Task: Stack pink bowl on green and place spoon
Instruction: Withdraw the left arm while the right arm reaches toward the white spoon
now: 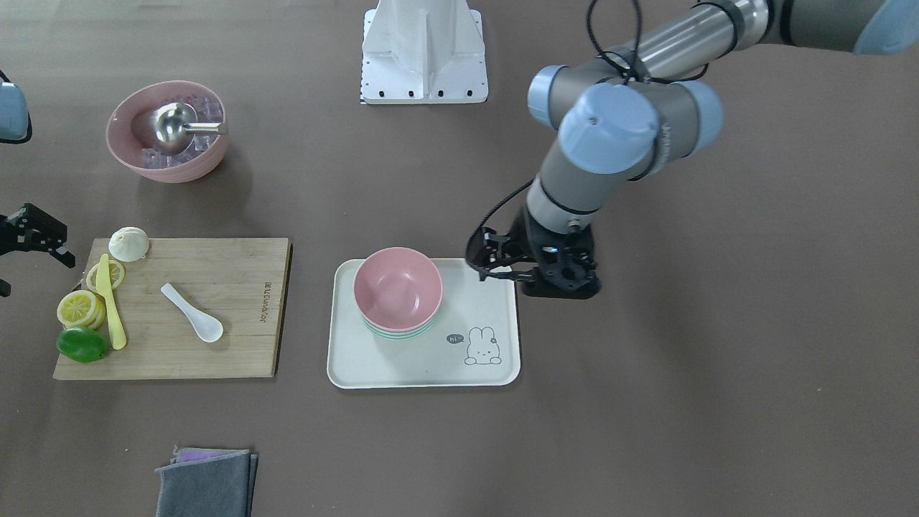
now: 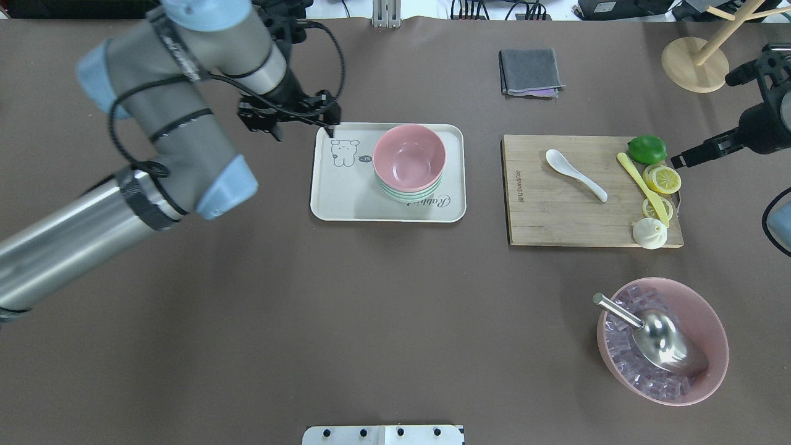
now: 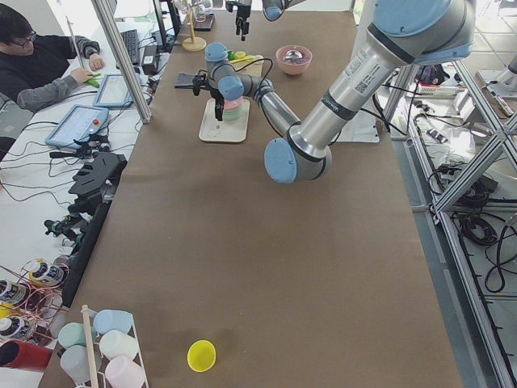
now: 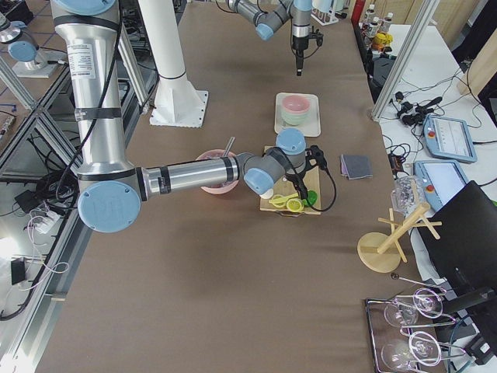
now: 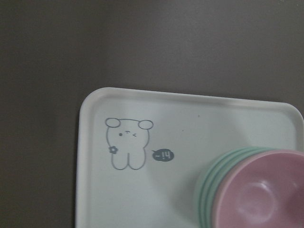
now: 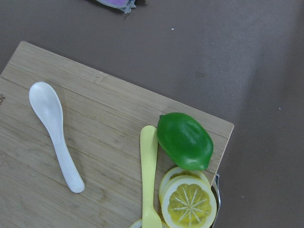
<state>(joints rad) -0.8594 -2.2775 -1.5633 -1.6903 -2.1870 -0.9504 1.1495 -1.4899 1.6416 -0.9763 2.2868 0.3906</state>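
A pink bowl [image 2: 409, 154] sits nested on top of a stack of green bowls [image 2: 408, 196] on a white tray [image 2: 334, 198]; the stack also shows in the left wrist view [image 5: 266, 194]. A white spoon [image 2: 575, 174] lies on a wooden cutting board [image 2: 556, 216], and also shows in the right wrist view [image 6: 54, 128]. My left gripper [image 2: 303, 131] hovers over the tray's left side, beside the bowls, open and empty. My right gripper [image 1: 36, 273] hangs by the lime end of the board, apart from the spoon, and looks open and empty.
A lime [image 2: 647, 148], lemon slices [image 2: 662, 179], a yellow knife [image 2: 642, 188] and a white garlic bulb crowd the board's right end. A big pink bowl [image 2: 710, 321] of ice with a metal scoop [image 2: 664, 337] stands near right. A grey cloth [image 2: 530, 72] lies far back.
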